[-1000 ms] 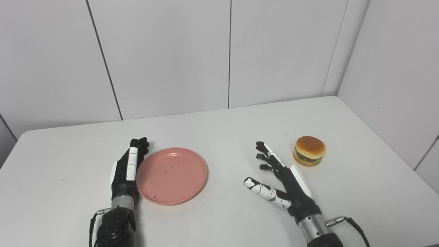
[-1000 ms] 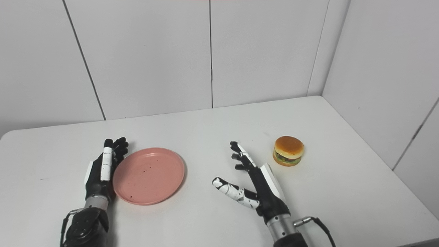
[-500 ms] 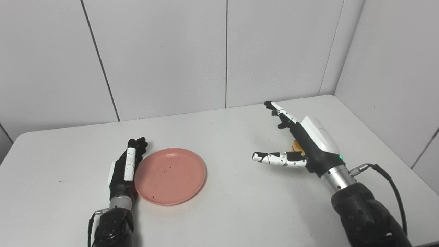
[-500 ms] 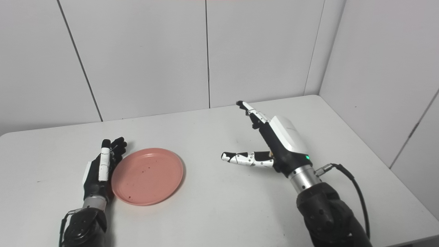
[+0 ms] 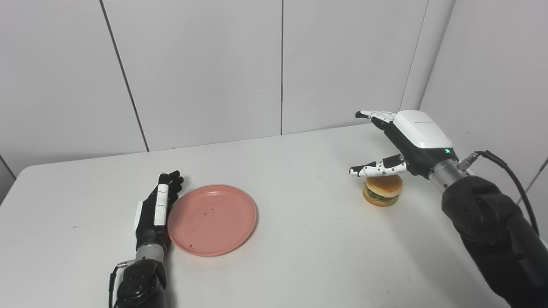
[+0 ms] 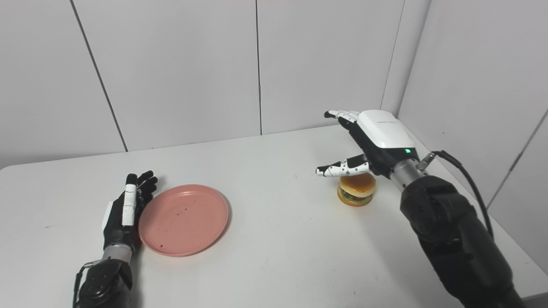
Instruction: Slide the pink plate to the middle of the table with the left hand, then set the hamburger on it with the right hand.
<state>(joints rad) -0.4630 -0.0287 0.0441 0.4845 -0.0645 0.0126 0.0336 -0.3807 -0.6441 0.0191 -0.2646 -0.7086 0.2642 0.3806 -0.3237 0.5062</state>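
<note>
A pink plate (image 5: pixel 212 219) lies flat on the white table (image 5: pixel 299 256), left of centre. My left hand (image 5: pixel 156 209) rests edge-on along the plate's left rim, fingers straight, holding nothing. A hamburger (image 5: pixel 382 190) with a tan bun stands at the right side of the table. My right hand (image 5: pixel 402 139) hovers open in the air above it, palm down, fingers together and pointing left, thumb just over the bun. In the right eye view the same hand (image 6: pixel 368 143) hangs over the hamburger (image 6: pixel 357 189).
Grey wall panels close off the back and right side of the table. A black cable (image 5: pixel 509 175) loops off my right forearm. The table's back edge runs behind the hamburger.
My right hand swung right and back, and turned palm down over the hamburger. The left hand and plate stayed put. The camera shifted slightly.
</note>
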